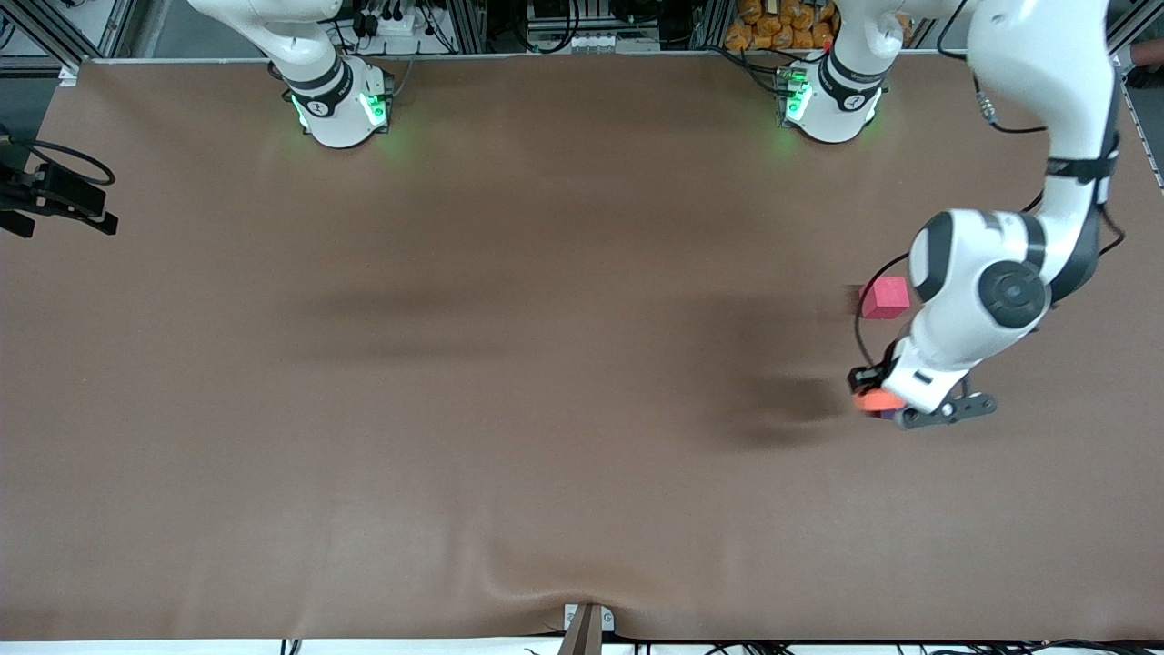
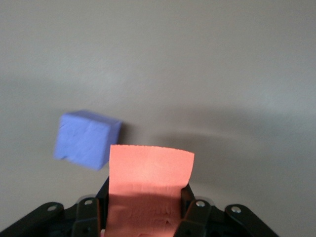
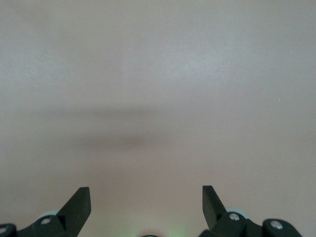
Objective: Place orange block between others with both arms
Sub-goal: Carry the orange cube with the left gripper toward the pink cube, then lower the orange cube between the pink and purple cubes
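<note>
Front view had the left gripper (image 1: 880, 400) low over the table (image 1: 509, 382) toward the left arm's end, fingers clamped on the orange block (image 1: 877, 399) — block off the surface as far as I could tell. Left wrist view showed the orange block (image 2: 148, 190) pinched between the black fingers (image 2: 195, 217), with the purple-blue cube (image 2: 86, 139) on the table just beside it, apart. Pink-red cube (image 1: 885, 297) sat farther from the front camera than the held block, partly hidden by the arm. Right gripper (image 3: 146, 202) showed at the front view's left edge and in its wrist view — fingers spread wide, nothing between them, bare table under it. Right arm waited.
</note>
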